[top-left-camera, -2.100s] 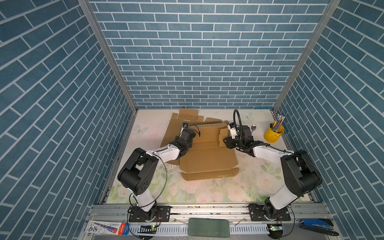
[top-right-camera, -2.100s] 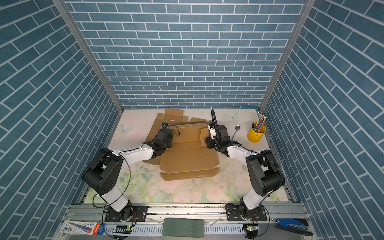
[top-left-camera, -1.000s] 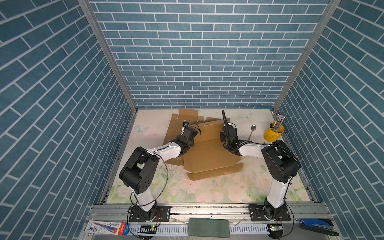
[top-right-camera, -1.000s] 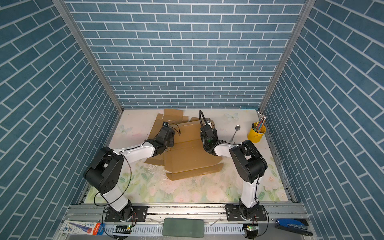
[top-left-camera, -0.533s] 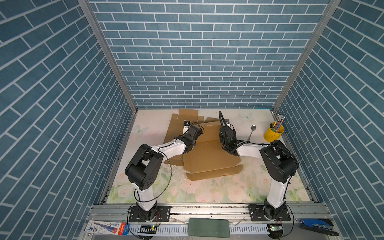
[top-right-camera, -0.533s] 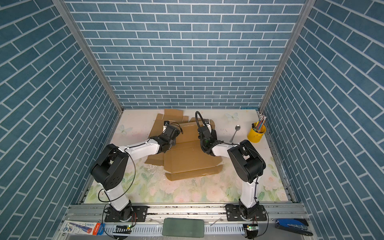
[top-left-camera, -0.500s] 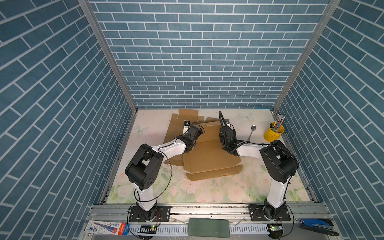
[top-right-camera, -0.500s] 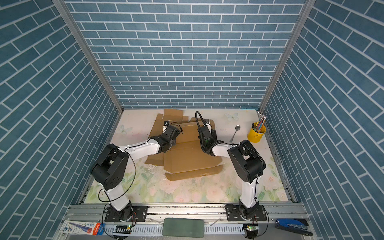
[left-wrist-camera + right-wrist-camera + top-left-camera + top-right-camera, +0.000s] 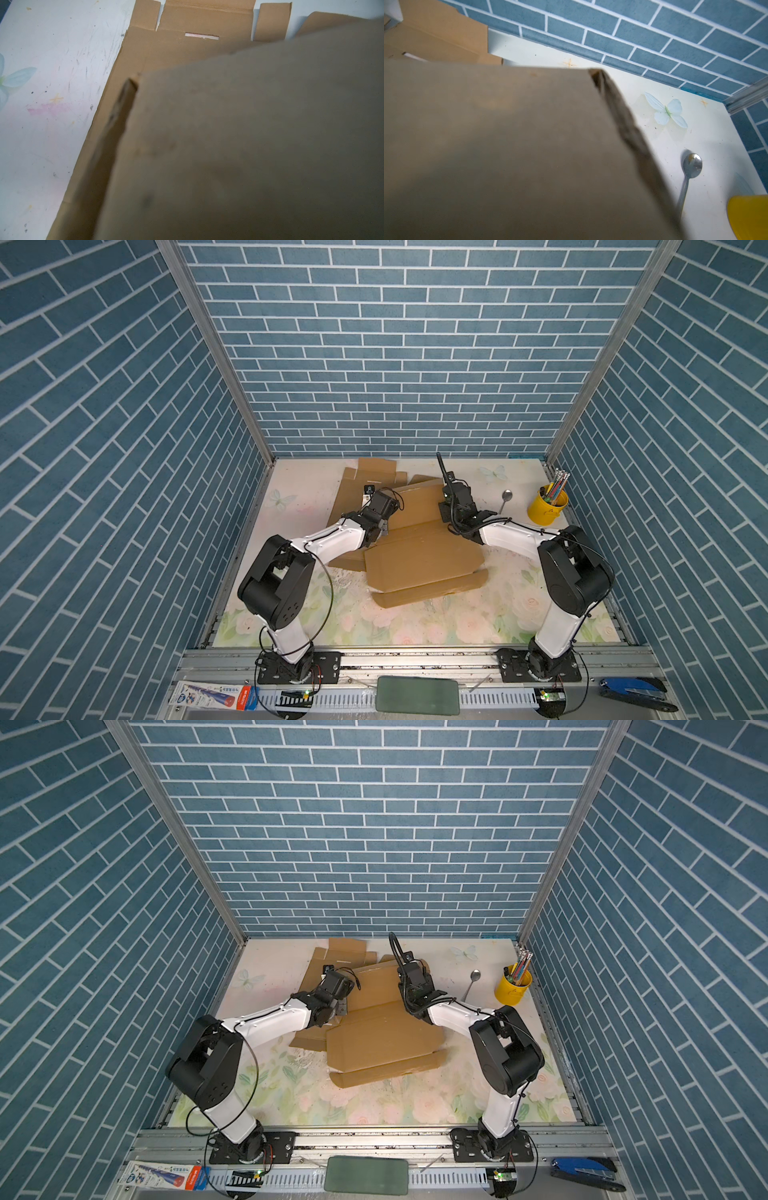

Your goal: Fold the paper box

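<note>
Enclosed on three sides by blue brick-pattern walls (image 9: 395,364); metal corner posts (image 9: 219,352) upper left and right; pale floral table (image 9: 415,626), scuffed.

We see a yellow cup (image 9: 547,511) of coloured pencils standing near a spoon (image 9: 505,498) on the floral bench (image 9: 415,624); a blue stapler (image 9: 633,693) lies out front.

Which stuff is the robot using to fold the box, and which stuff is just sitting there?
For the job:
cardboard box

Just lying about:
spoon
yellow pencil cup
blue stapler
</note>
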